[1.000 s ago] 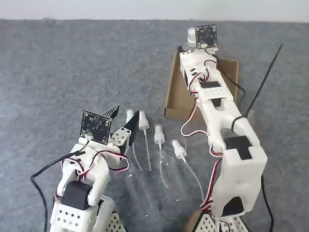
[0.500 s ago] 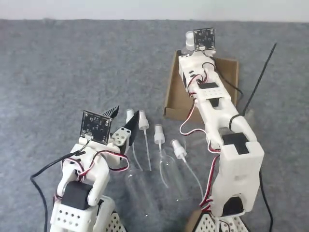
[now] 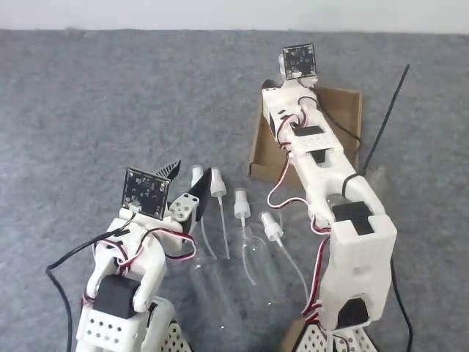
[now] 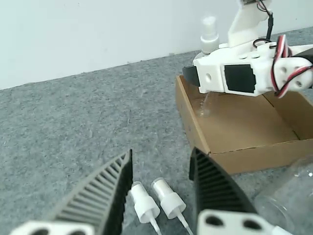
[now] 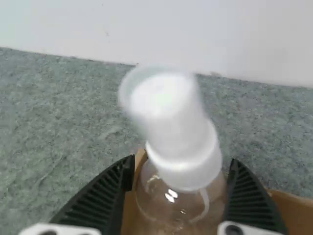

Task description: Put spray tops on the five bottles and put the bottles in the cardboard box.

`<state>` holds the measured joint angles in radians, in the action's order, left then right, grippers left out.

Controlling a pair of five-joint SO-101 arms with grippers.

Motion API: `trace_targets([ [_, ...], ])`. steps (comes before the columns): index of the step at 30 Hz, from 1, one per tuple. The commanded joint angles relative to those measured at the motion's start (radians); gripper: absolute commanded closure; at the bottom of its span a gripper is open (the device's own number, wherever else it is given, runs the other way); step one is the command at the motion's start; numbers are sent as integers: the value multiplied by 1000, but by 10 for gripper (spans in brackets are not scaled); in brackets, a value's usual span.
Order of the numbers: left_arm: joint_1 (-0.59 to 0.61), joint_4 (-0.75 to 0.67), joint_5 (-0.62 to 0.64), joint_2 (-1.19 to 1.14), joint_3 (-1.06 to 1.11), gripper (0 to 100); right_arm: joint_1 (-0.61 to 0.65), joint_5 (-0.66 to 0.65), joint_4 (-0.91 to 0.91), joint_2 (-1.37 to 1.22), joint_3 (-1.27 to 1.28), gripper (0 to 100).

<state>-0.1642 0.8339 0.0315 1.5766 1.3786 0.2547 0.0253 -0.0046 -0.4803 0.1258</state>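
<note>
Bottle (image 5: 173, 147) stands upright, long axis vertical, its white spray top (image 5: 161, 103) pointing up. Its clear, rounded plastic body is between the parted, ribbed black jaws of the right gripper (image 5: 181, 166), at a far corner of the box (image 3: 344, 110), a shallow brown cardboard tray. Whether the bottle touches the floor of the box I cannot tell. The left gripper (image 4: 161, 152) hangs with jaws apart over two white tops (image 4: 168, 198) on grey carpet (image 3: 110, 95). Loose bottles (image 3: 258, 260), clear, lie on their sides nearby.

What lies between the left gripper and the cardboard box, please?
Two loose spray tops lie ahead of the left gripper; then bare carpet up to the cardboard box, per the left wrist view.
</note>
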Motion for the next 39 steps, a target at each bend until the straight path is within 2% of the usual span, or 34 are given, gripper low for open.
trace_targets([
  [1,2,-20,2,21,-7,828,7,9,-1,21,-61,742],
  [7,2,-20,2,21,-7,828,5,9,-1,22,-66,697],
  [23,2,-18,2,21,-7,828,1,11,16,71,-147,697],
  [33,2,-18,2,21,-5,828,-8,11,216,394,-152,697],
  [39,0,-25,2,21,7,828,-1,11,446,624,-147,698],
])
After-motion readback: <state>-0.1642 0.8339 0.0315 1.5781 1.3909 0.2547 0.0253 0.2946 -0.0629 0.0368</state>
